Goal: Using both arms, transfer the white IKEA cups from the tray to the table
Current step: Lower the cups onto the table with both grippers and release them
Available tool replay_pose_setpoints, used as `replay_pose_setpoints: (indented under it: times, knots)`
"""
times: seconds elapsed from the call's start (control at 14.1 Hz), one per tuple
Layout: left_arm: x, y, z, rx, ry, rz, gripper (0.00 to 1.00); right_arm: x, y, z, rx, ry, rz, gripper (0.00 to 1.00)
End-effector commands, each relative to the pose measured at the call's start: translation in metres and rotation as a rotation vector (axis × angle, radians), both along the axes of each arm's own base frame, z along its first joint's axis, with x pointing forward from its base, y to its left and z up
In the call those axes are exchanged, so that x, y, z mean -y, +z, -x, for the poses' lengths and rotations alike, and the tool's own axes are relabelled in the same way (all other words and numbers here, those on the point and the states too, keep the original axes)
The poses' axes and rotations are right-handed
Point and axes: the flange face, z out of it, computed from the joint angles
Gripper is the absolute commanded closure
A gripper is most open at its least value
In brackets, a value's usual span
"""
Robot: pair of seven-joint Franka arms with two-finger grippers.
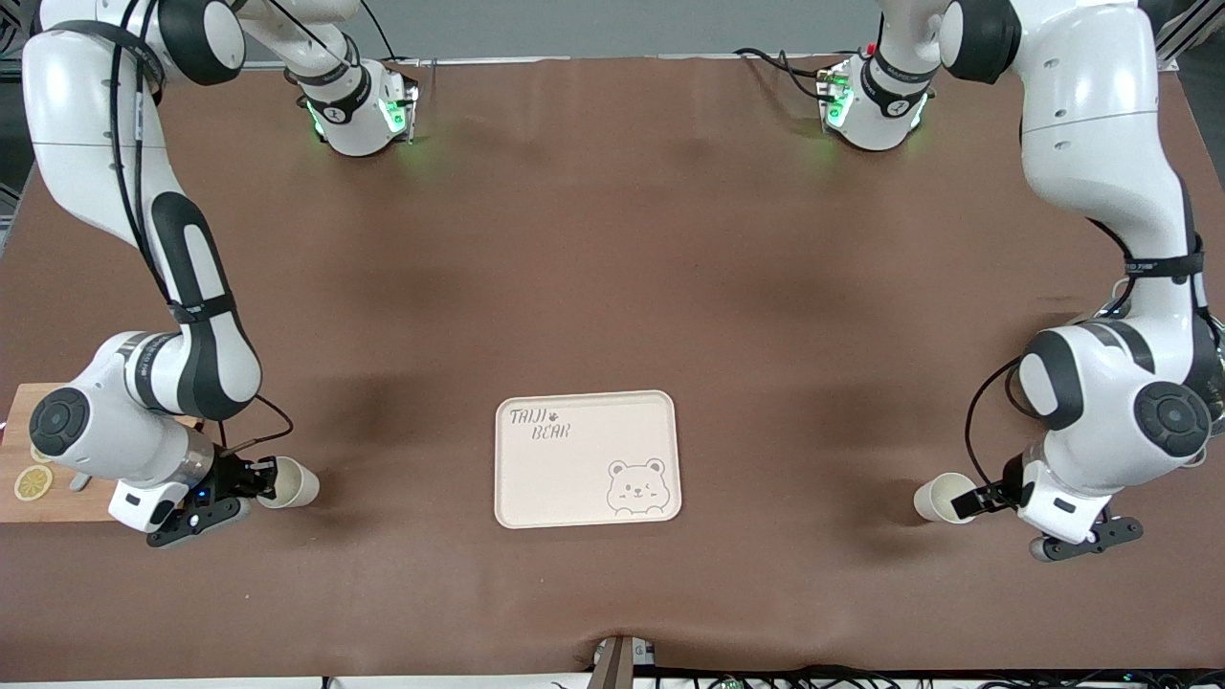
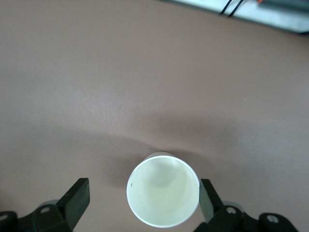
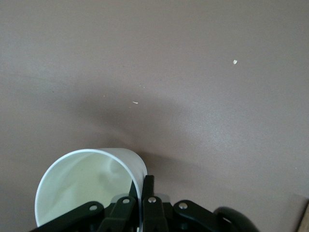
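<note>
Two white IKEA cups show. One cup [image 1: 295, 483] is at the right arm's end of the table, standing upright with its mouth up. In the right wrist view the gripper [image 3: 143, 186] is shut on this cup's [image 3: 87, 186] rim wall, one finger inside and one outside. The second cup [image 1: 938, 498] is at the left arm's end, its mouth up. In the left wrist view that gripper [image 2: 143, 193] is open above the cup [image 2: 163, 195]; neither finger touches it.
The cream bear tray [image 1: 574, 478] lies on the brown cloth midway between the two cups. A wooden board [image 1: 24, 421] with a lemon slice [image 1: 33, 482] sits at the right arm's end, beside the right arm's wrist.
</note>
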Motion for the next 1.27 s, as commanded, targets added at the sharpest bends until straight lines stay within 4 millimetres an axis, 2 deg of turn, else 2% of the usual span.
replay_pose_setpoints:
  times: [0.0, 0.21, 0.57, 0.64, 0.71, 0.78, 1.13, 1.2]
  knots:
    - [0.003, 0.039, 0.007, 0.023, -0.044, 0.022, 0.0, 0.002, -0.006, 0.001, 0.013, 0.004, -0.024, 1.0]
    - [0.002, 0.075, 0.023, -0.013, -0.12, 0.038, 0.0, 0.002, -0.014, 0.0, 0.017, 0.003, -0.023, 1.0]
    - [-0.004, 0.128, 0.056, -0.001, -0.14, 0.068, 0.0, -0.001, -0.017, 0.0, 0.023, 0.002, -0.025, 1.0]
    - [-0.003, 0.136, 0.062, -0.016, -0.145, 0.073, 0.0, -0.001, -0.015, -0.001, 0.026, 0.001, -0.025, 0.68]
    - [-0.002, 0.147, 0.066, -0.021, -0.148, 0.08, 0.0, -0.002, -0.014, -0.002, 0.027, -0.002, -0.026, 0.13]
    - [-0.003, 0.156, 0.071, -0.031, -0.154, 0.078, 0.0, -0.001, -0.012, -0.003, 0.032, -0.005, -0.025, 0.0]
    - [-0.004, 0.208, 0.099, -0.07, -0.18, 0.051, 0.0, -0.003, 0.002, -0.008, 0.05, -0.008, -0.027, 0.0]
    - [0.002, 0.22, 0.107, -0.083, -0.192, 0.038, 0.0, -0.004, 0.007, -0.01, 0.057, -0.01, -0.028, 0.0]
